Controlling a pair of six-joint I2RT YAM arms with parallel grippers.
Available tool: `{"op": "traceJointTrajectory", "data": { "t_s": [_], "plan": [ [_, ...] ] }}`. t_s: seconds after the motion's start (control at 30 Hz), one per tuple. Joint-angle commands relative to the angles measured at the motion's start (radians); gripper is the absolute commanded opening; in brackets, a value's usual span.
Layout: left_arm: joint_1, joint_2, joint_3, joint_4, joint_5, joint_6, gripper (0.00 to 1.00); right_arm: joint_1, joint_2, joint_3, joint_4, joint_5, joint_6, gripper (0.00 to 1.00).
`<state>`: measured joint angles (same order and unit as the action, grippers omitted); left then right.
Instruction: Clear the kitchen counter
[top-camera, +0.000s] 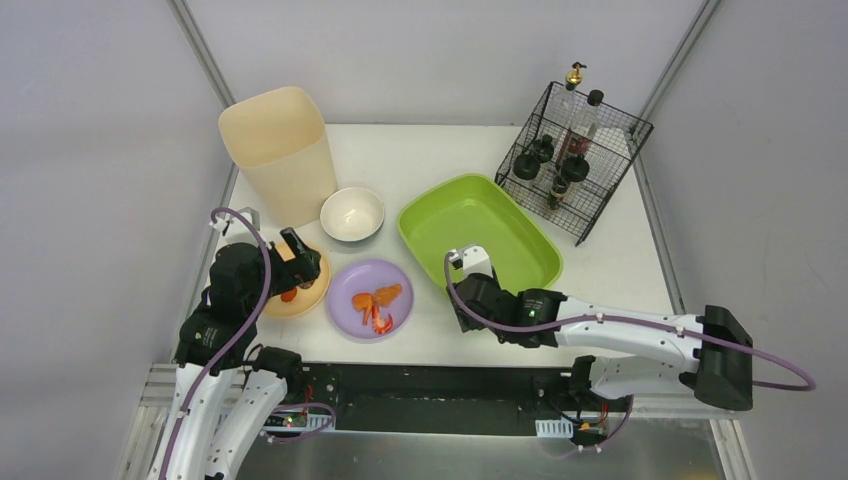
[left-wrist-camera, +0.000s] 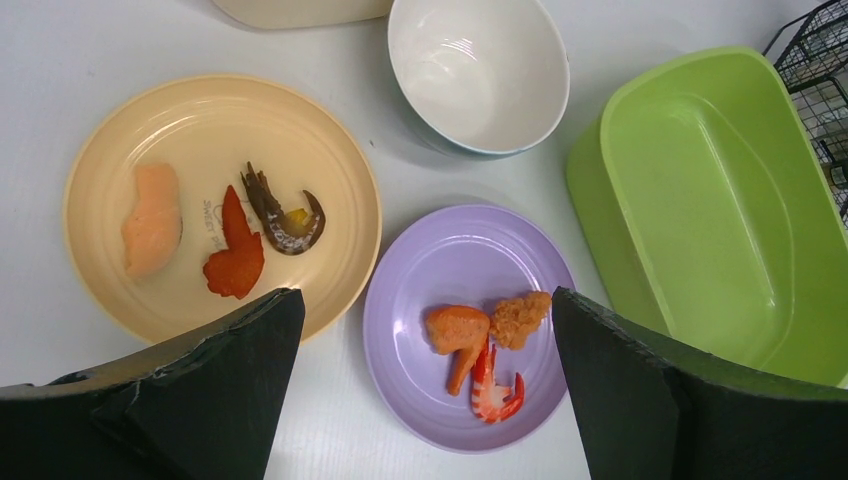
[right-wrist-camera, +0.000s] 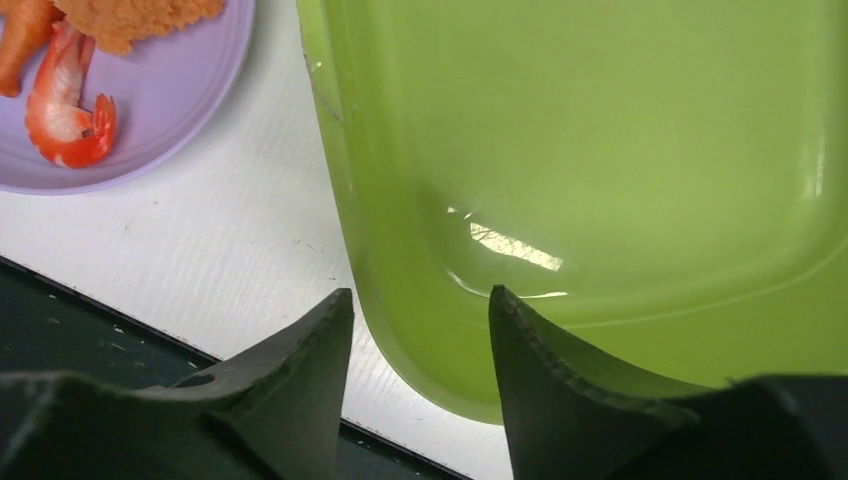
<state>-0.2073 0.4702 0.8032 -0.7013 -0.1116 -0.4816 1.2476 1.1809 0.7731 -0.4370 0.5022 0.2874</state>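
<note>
kitchen counter: the kitchen counter (top-camera: 620, 262) is the white tabletop filling the middle of the top view, edged by grey framing, with both arm bases along its lower edge.
left gripper: the left gripper (top-camera: 303, 258) is at the left of the top view, held above the counter over a cream plate (left-wrist-camera: 200, 120); its jaws are spread as wide as they go and have hold of nothing.
left wrist view: bare counter shows between the two dark fingers, along with a purple plate (left-wrist-camera: 460, 260) at centre and a white bowl (left-wrist-camera: 480, 70) at the top.
right gripper: the right gripper (right-wrist-camera: 420, 300) is low at the centre of the top view, at the lower-left rim of a green tray (top-camera: 480, 225); its jaws are partly parted and straddle that rim, one finger over the white counter and the other inside the tray, not clamped.
counter beside right gripper: a white strip runs up the left of the right wrist view, between the tray and the purple plate with a shrimp (right-wrist-camera: 65, 110).
upper left: a tall cream bin (top-camera: 280, 150) stands on the counter.
upper right: a black wire basket (top-camera: 575, 165) holds bottles.
</note>
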Motion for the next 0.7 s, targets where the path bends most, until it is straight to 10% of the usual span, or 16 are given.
{"op": "traceJointTrajectory", "data": {
  "t_s": [0.0, 0.13, 0.23, 0.67],
  "plan": [
    [0.013, 0.01, 0.014, -0.006, 0.023, 0.016, 1.0, 0.005, -0.065, 0.072, -0.034, 0.068, -0.019, 0.58],
    [0.014, 0.024, 0.017, -0.006, 0.044, 0.025, 1.0, 0.004, -0.057, 0.14, -0.033, 0.059, -0.073, 0.7],
    [0.015, 0.028, 0.019, -0.006, 0.066, 0.037, 1.0, 0.002, -0.023, 0.225, 0.0, 0.064, -0.138, 0.99],
    [0.02, 0.002, 0.011, -0.009, -0.024, 0.034, 1.0, -0.146, 0.371, 0.727, 0.031, -0.117, -0.182, 0.99]
  ]
}}
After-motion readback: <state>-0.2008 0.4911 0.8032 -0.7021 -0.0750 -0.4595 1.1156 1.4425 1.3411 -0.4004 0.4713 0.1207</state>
